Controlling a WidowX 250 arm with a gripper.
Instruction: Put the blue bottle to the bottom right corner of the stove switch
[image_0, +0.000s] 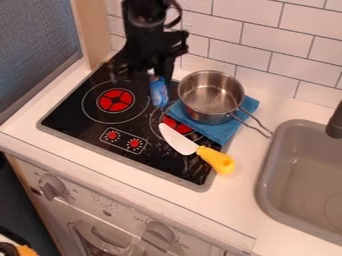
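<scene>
One blue bottle (159, 92), small, slim and marked with paler patches, shows just below your gripper (154, 72), near the metal pot (210, 100). You can't tell how open the gripper is or whether it holds anything.

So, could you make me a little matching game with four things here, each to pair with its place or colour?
1. Pot
2. Knife
3. Blue bottle
4. Sink

A. Has a yellow handle
B. Grey, to the right of the stove
C. On a blue cloth
D. Between the pot and a red burner

Right pairs: 1-C, 2-A, 3-D, 4-B
</scene>
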